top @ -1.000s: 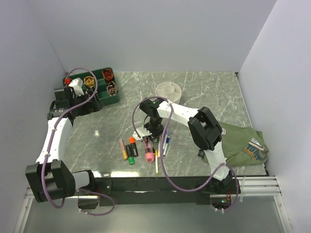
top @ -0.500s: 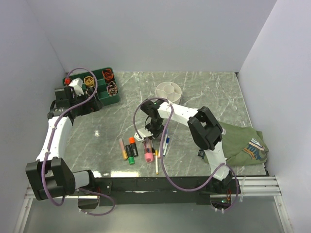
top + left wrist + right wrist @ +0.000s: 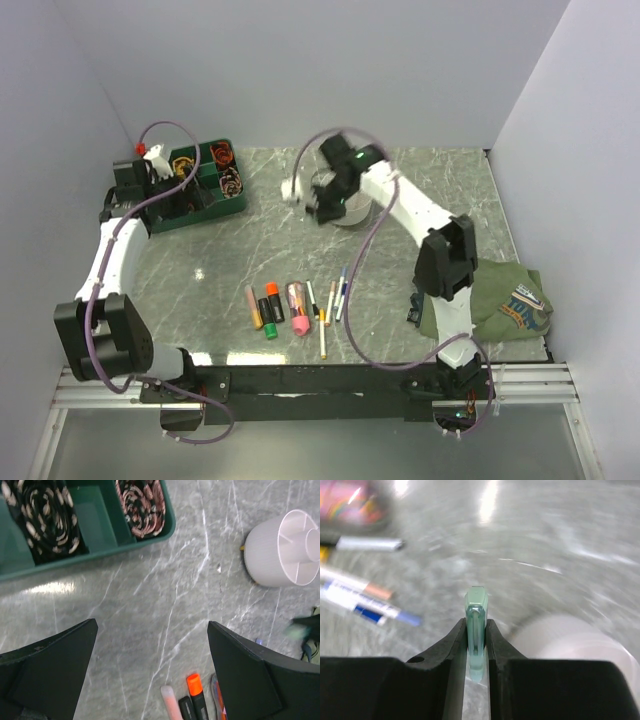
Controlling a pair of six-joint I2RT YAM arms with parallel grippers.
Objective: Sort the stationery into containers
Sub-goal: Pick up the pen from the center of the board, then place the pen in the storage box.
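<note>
1. The right gripper (image 3: 476, 622) fills the bottom of the frame, its black fingers (image 3: 451, 642) pinched tight on a pale green pen cap (image 3: 475, 602) that points up the centre.
2. The white bowl (image 3: 570, 640) shows as a blurred pale curve at lower right, just beside the right finger.
3. At left lie a white pen with a blue cap (image 3: 370, 611) and, above it, a white pen with a tan band (image 3: 355, 582).
4. Higher up is a grey-white pen (image 3: 367, 543), with a blurred clear tube of pink and multicoloured things in the upper left corner.
5. The grey marbled tabletop (image 3: 545, 540) is smeared, with glare near the top edge.
</note>
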